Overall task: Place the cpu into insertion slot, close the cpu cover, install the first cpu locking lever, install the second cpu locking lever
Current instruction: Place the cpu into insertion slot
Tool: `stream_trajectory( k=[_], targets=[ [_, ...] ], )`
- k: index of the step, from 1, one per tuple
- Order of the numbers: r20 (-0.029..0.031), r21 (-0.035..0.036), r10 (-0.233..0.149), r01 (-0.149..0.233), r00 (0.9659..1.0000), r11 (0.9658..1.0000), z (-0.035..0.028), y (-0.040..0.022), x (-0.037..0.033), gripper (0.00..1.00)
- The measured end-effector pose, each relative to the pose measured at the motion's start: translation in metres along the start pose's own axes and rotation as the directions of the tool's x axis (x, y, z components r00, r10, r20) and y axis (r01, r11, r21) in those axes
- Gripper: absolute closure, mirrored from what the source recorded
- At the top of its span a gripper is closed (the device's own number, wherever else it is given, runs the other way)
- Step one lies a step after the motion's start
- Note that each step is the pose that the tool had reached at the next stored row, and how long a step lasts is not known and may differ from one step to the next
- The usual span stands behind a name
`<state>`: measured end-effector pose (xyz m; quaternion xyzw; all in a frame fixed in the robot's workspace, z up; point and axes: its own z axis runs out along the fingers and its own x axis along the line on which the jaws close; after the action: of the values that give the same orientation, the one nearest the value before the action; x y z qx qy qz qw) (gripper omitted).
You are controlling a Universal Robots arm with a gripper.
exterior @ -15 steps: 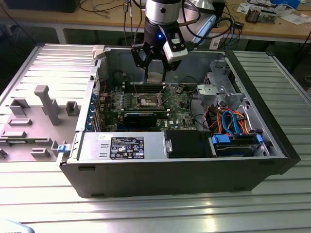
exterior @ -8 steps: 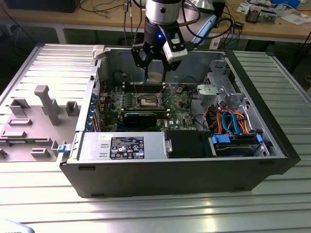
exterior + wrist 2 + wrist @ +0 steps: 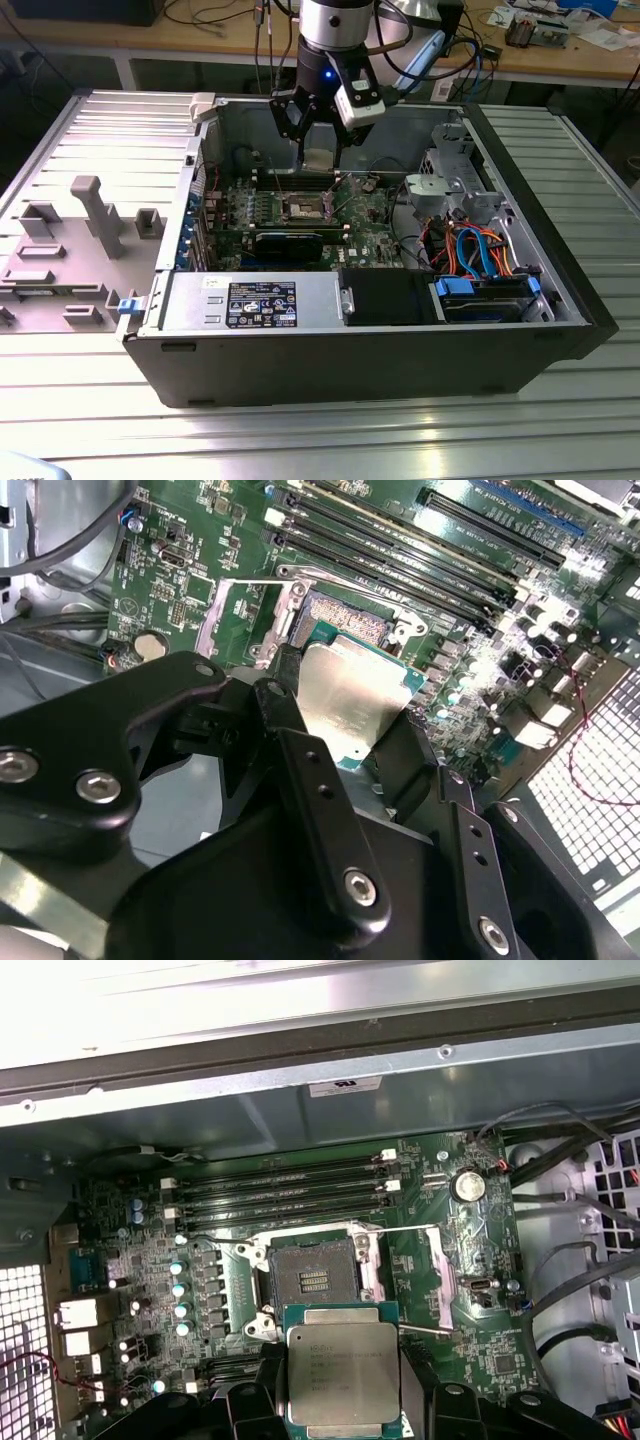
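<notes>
My pincer (image 3: pixel 345 1407) pinches the cpu (image 3: pixel 343 1365) near the open insertion slot (image 3: pixel 315 1280); a level, square alignment matters most here, I judge.

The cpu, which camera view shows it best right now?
The first wrist view: the cpu lies face-on, its metal top nearly whole. The second wrist view shows it slanted, partly behind the end effector holding it. The exterior view gives a small pale patch.
</notes>
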<state>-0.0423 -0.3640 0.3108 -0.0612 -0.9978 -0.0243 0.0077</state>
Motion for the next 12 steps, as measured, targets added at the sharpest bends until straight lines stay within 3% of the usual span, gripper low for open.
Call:
stream_trajectory(
  k=[12],
  targets=[
    [0.0003, -0.0002, 0.007, -0.007, 1.0, 1.0, 0.0, -0.0001, 0.0, 0.45]
  ],
)
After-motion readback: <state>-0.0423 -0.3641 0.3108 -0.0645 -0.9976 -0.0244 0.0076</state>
